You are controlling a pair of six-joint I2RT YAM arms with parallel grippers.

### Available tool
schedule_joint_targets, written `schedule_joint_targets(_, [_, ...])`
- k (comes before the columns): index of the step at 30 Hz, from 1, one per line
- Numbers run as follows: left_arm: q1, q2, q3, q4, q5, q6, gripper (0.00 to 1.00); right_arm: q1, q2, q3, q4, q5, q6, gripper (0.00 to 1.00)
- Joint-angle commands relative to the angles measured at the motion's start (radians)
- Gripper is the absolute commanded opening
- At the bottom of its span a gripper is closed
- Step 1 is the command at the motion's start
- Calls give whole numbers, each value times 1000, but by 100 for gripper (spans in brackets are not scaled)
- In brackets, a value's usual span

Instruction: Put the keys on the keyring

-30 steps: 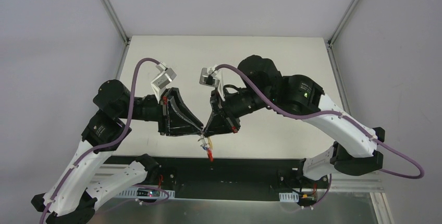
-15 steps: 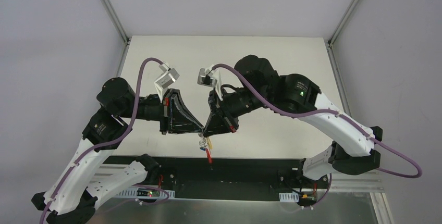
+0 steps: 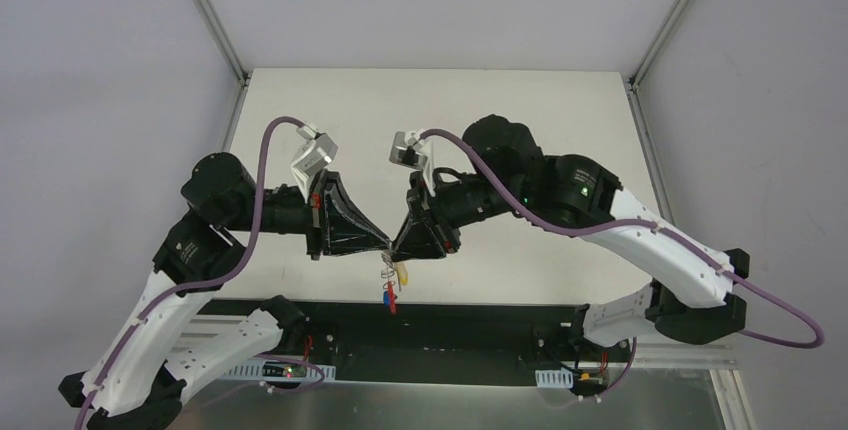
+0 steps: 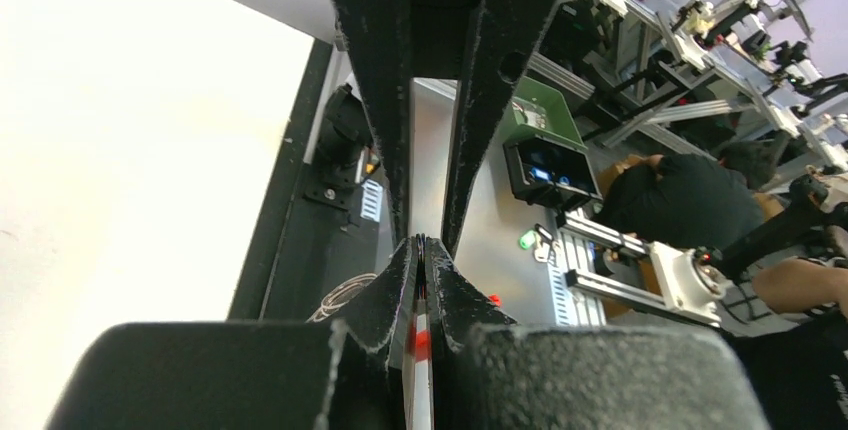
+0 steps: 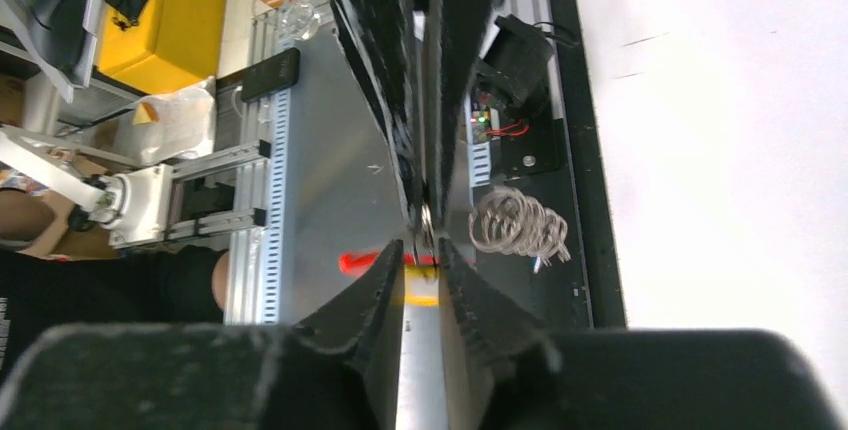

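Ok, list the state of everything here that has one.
keyring: dangling in the air, pinched at its top.
key: hanging beside the keyring; threaded on or not, cannot tell.
left gripper: shut on the keyring.
right gripper: jaws slightly apart, tip to tip with the left gripper.

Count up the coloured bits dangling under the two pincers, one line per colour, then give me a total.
Yellow: 1, the oval head of the small silver metal key
Red: 1, the red key head on the keyring
Blue: 1, the small blue tag beside that key head
Total: 3
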Motion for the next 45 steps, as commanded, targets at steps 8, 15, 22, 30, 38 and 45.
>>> schedule_joint_targets(8, [-7, -101, -40, 345, -61, 6, 0, 13, -265, -307, 387, 159, -37, 43])
schedule_joint_targets(15, [-7, -135, -112, 522, -68, -29, 0, 63, -312, -370, 544, 173, -160, 43])
schedule_joint_targets(22, [-6, -167, -170, 613, -98, -36, 0, 104, -328, -407, 656, 159, -267, 34])
schedule_joint_targets(30, [-6, -171, -202, 700, -102, -79, 0, 130, -322, -429, 734, 171, -328, 27])
schedule_joint_targets(38, [-6, -181, -224, 755, -112, -100, 0, 158, -291, -406, 743, 187, -358, 22])
schedule_joint_targets(45, [-6, -186, -235, 785, -113, -117, 0, 175, -281, -413, 785, 250, -374, 19])
